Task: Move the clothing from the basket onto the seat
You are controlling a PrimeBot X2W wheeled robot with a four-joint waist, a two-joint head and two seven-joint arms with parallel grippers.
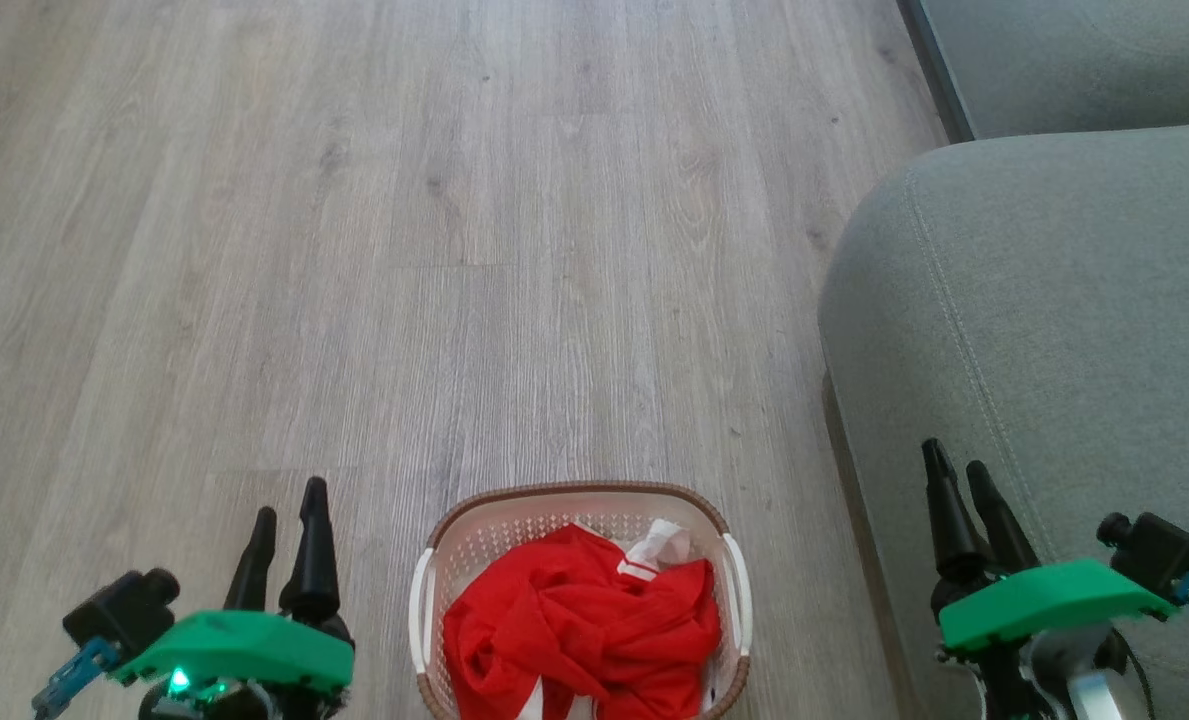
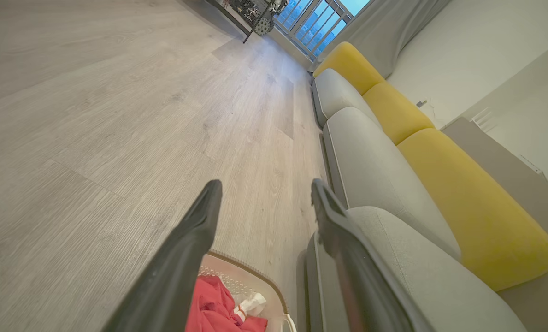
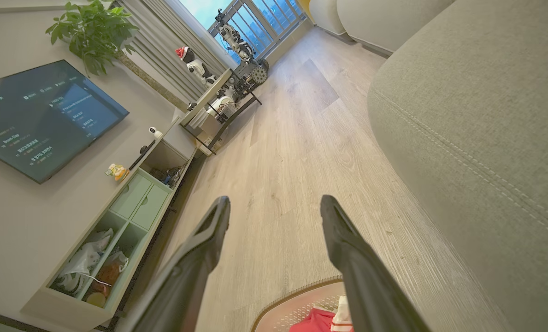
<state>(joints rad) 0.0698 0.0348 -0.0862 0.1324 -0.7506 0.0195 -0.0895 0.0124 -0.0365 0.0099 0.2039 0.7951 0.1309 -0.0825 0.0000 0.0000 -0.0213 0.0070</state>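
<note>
Left gripper [image 1: 290,498] and right gripper [image 1: 952,456], both empty and parted, point forward beside the basket [image 1: 574,490] of clothing [image 1: 574,620].

The TV [image 3: 48,117], at ten o'clock in the right wrist view, carried rows of pale menu text, too small to read.

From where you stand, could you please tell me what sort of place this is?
Probably a home living room: a long sofa with yellow back cushions, a wall-mounted television over a low cabinet, and wood-look flooring.
</note>
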